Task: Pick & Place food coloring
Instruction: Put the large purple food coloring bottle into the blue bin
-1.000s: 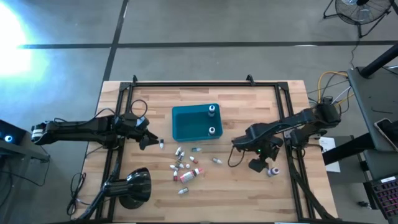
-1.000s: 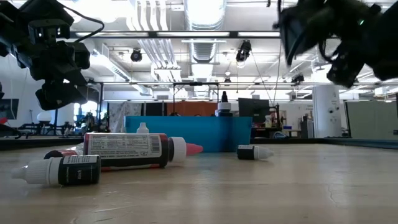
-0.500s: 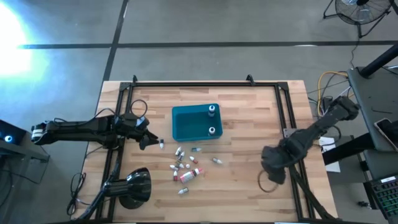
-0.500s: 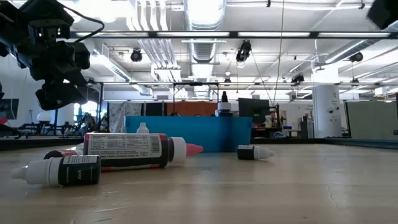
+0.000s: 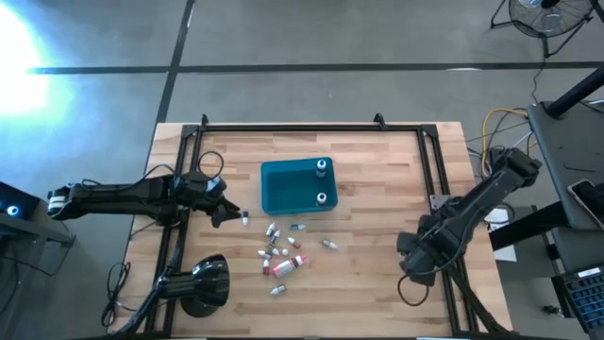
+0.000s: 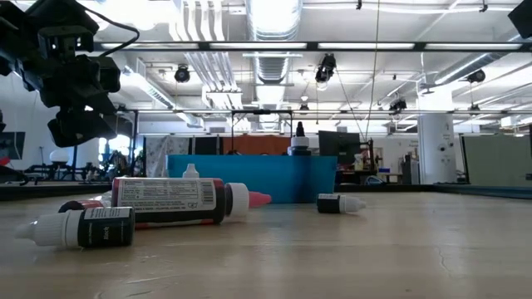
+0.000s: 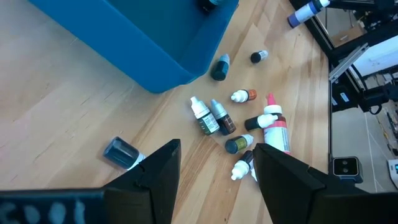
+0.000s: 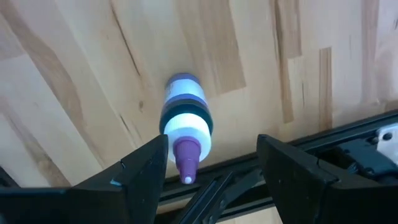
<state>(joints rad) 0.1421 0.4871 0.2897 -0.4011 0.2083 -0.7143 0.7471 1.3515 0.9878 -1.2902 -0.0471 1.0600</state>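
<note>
Right claw [image 8: 211, 177]: spread, empty, above the worktop's [image 5: 377, 283] right edge.
Vial [image 8: 185, 124]: purple tip, standing upright directly under that claw, long axis running between the fingers.
Left claw [image 7: 214, 177]: spread, waiting near the bin [image 5: 295, 186].
Nearer arm: right.

A wooden table [image 5: 377, 189] of pale planks stands on a grey concrete floor [image 5: 311, 38] crossed by dark seam lines. A bright glare [image 5: 19, 42] washes the floor beside the table. A fan [image 5: 543, 14] stands at the room's far corner, and a dark desk [image 5: 566, 161] with a keyboard [image 5: 585, 293] flanks the table. In the low view, the open ceiling carries white ducts [image 6: 270, 25], pipes and strip lights [image 6: 332, 47]. A white column [image 6: 436, 158] rises in the hall behind.
</note>
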